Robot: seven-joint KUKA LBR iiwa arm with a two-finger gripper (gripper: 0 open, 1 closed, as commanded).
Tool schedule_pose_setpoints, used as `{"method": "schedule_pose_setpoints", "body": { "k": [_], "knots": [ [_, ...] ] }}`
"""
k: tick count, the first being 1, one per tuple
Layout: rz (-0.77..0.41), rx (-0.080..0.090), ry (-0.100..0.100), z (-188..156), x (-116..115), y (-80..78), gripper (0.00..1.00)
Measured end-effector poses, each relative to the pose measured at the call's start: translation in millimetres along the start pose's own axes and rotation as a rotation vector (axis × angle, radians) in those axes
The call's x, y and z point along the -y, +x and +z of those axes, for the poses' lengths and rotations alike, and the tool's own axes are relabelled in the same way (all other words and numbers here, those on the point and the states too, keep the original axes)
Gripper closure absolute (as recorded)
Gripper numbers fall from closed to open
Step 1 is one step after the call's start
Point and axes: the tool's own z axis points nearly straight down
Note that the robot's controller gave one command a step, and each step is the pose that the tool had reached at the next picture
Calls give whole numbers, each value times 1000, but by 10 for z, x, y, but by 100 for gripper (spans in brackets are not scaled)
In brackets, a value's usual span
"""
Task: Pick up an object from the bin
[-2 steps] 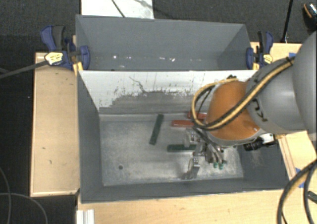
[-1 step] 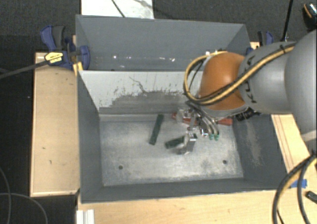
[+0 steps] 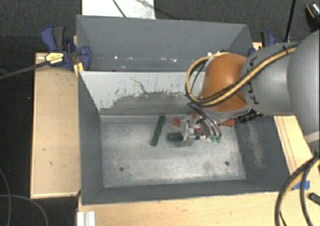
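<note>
My gripper (image 3: 190,134) hangs low over the bin floor, right of centre, just below the orange cover. Right at its left side lies a small dark green piece (image 3: 174,137), touching or nearly touching the fingers. A dark green flat bar (image 3: 158,130) lies tilted on the floor further left, apart from the gripper. A red-orange thing (image 3: 178,121) shows behind the gripper, partly hidden. A small green bit (image 3: 216,140) peeks out at the gripper's right.
The arm reaches in from the right and covers the bin's right back part. The left and front of the bin floor lie bare grey metal.
</note>
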Motion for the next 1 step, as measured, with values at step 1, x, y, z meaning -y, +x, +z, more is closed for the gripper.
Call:
{"method": "schedule_pose_setpoints", "body": {
  "k": [1],
  "knots": [
    [-54, 9, 0, -1684, -198, -108, 100]
  ]
}}
